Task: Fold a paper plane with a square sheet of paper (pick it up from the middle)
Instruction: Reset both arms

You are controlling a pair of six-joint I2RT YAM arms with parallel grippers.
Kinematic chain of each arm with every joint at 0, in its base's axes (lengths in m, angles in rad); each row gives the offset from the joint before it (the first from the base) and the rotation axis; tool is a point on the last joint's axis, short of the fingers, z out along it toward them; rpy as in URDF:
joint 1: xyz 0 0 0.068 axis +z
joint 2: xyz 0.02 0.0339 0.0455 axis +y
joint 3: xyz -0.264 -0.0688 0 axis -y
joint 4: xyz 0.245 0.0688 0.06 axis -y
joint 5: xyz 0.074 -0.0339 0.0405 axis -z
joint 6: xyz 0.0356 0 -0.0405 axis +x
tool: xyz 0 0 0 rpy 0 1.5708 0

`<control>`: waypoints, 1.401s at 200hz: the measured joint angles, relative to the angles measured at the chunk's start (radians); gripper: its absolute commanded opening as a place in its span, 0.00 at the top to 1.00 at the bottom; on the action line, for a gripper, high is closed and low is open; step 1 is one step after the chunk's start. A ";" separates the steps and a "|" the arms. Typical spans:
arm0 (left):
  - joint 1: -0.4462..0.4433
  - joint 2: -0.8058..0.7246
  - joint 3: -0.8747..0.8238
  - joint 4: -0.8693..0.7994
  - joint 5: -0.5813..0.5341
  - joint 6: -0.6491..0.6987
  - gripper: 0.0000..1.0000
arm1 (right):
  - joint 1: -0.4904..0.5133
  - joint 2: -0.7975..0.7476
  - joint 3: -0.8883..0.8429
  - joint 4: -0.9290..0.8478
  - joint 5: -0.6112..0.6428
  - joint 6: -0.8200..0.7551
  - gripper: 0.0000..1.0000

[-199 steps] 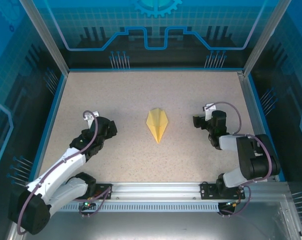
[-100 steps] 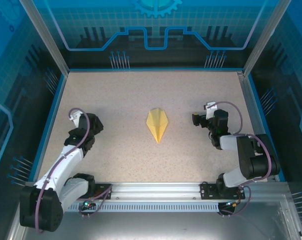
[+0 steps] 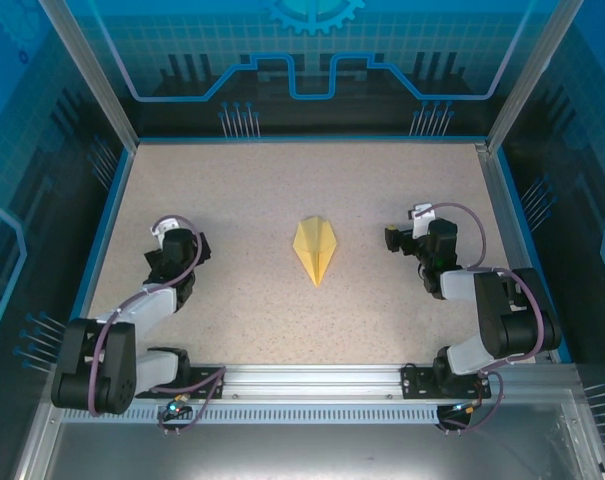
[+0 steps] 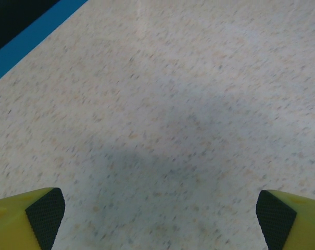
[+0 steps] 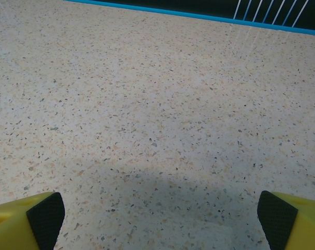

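Here, the pale-yellow creased paper plane (image 3: 316,250) lies central on the speckled bench (image 3: 252,190), flanked by left hand (image 3: 185,243) and right hand (image 3: 395,240), both spread wide, empty. Folding looks done: withdraw without brushing it.

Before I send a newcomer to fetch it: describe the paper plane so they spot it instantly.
Start at the speckled table. At its middle, between the left arm and right arm, lies the paper plane. Unlike the arms, it is a flat pale-yellow dart.
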 measured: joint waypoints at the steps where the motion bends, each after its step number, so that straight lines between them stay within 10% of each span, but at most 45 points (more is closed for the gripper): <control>1: 0.000 0.001 0.000 0.004 0.002 0.002 0.01 | 0.000 0.000 0.000 0.000 0.000 0.000 0.01; 116: 0.000 0.307 -0.003 0.452 0.343 0.190 0.02 | 0.000 0.000 0.000 0.000 0.000 0.000 0.01; 280: 0.000 0.310 -0.003 0.479 0.346 0.198 0.01 | 0.000 0.000 0.000 0.000 -0.011 0.000 0.00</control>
